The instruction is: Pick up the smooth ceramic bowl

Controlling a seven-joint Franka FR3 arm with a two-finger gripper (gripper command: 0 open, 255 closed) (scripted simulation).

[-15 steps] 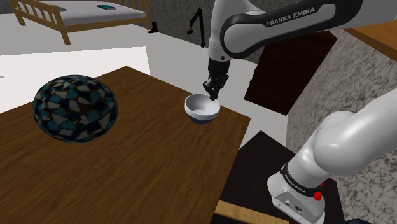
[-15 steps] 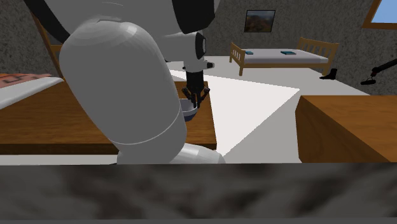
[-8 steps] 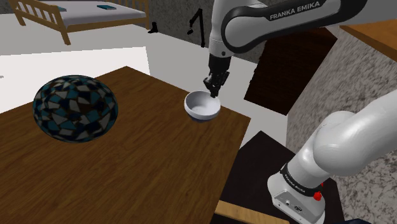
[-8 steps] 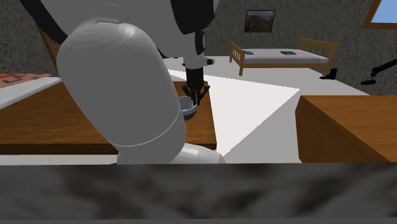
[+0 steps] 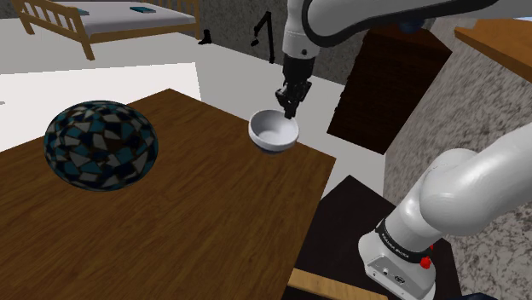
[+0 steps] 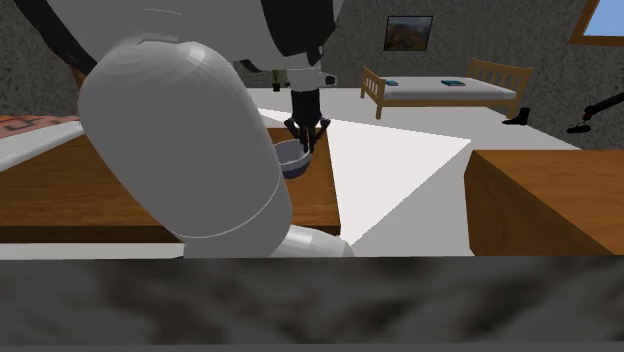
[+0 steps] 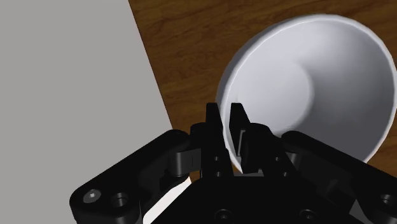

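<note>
bowl: smooth white round bowl (image 5: 274, 130) (image 6: 291, 158) (image 7: 312, 83), dark blue outside, right under the jaws | jaws: clamped on the bowl's rim | table: brown wood table (image 5: 170, 222) below the jaws, bowl near its corner | other: big round ball (image 5: 101, 145) with blue, black and grey patches, well apart from the jaws

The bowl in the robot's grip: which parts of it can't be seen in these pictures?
- Shoulder view: the bowl is seen from above, so its own rim hides its underside and any gap above the table.
- Second exterior view: the white arm link covers the bowl's left part.
- Wrist view: the gripper hides, with its black body, the stretch of rim nearest it.
</note>
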